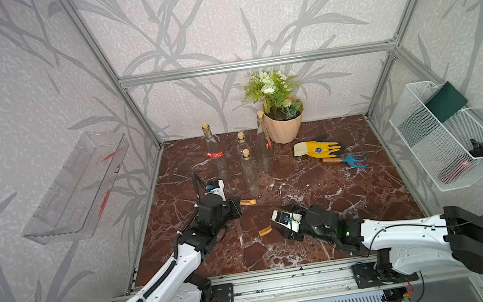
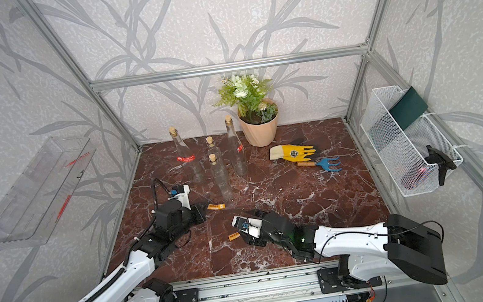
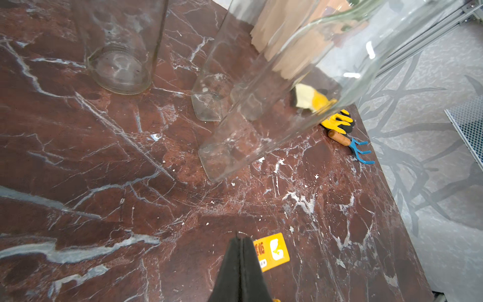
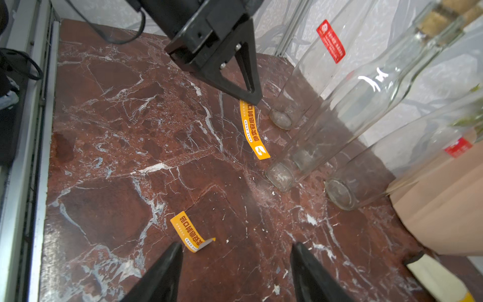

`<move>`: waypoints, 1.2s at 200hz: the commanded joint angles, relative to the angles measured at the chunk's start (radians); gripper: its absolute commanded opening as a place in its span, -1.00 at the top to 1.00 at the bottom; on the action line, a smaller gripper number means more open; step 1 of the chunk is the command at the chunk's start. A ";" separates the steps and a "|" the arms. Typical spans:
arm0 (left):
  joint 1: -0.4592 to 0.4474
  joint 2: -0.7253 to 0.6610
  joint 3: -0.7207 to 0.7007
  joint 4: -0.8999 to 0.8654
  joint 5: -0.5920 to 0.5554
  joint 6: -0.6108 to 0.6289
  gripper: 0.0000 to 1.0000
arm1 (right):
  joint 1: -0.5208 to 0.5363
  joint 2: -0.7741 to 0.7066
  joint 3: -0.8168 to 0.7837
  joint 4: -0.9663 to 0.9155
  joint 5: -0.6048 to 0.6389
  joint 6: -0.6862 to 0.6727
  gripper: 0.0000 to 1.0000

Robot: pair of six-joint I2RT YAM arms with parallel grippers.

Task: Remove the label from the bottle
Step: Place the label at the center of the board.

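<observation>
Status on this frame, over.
Left gripper shut, tip at long orange label's end. Right gripper open near curled orange label on table. Red labels on two bottles. Nothing blocking.

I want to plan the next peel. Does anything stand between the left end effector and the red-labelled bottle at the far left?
Nothing visible does. Only bare marble table lies between the shut left end effector and the red-labelled bottle. The loose yellow label lies at the tip, off that line.
</observation>
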State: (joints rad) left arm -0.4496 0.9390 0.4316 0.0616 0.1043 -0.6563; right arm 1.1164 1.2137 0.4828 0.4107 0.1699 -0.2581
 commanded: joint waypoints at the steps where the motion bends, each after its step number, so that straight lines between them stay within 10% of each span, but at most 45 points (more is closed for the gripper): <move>1: 0.000 0.016 -0.031 0.075 -0.046 -0.058 1.00 | -0.027 0.019 0.033 -0.047 -0.059 0.119 -0.26; 240: -0.170 0.351 -0.025 0.232 -0.058 -0.062 1.00 | -0.164 0.298 0.128 0.139 -0.251 0.223 0.84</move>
State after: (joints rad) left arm -0.6163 1.2846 0.3771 0.3061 0.0536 -0.7330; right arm 0.9569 1.4662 0.5709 0.4881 -0.0513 -0.0494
